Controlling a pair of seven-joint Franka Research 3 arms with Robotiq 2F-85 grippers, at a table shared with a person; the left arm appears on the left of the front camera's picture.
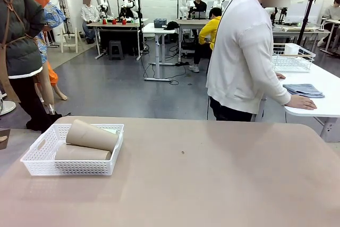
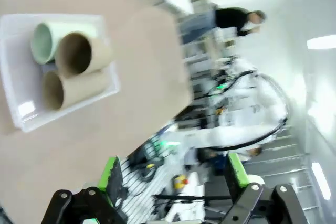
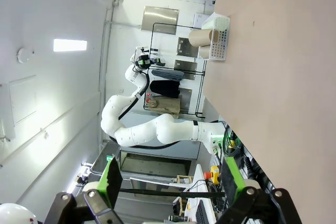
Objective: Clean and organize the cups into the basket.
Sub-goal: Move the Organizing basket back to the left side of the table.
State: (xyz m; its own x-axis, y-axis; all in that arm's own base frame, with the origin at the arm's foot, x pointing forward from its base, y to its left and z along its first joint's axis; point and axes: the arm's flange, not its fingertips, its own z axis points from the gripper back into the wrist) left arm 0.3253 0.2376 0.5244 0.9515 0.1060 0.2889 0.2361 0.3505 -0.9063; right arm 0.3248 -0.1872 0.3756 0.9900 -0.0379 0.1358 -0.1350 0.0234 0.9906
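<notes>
The white lattice basket (image 1: 69, 167) sits on the left of the tan table. Two tan cups lie on their sides in it, one (image 1: 91, 134) resting on top of the other (image 1: 82, 153). A sliver of the mint cup (image 1: 110, 130) shows behind them. In the left wrist view the basket (image 2: 16, 77) holds the mint cup (image 2: 44, 40) and both tan cups (image 2: 79, 53) (image 2: 68, 87), mouths toward the camera. My left gripper (image 2: 173, 182) hangs open and empty, well away from the basket. My right gripper (image 3: 170, 182) is open and empty too, with the basket (image 3: 222, 35) far off.
A person in a white top (image 1: 241, 51) stands at the far edge, turned to a neighbouring white table with one hand on a grey cloth (image 1: 303, 90). A wire basket with a wooden rim (image 1: 293, 57) stands there. The tan tabletop (image 1: 212, 174) is bare right of the basket.
</notes>
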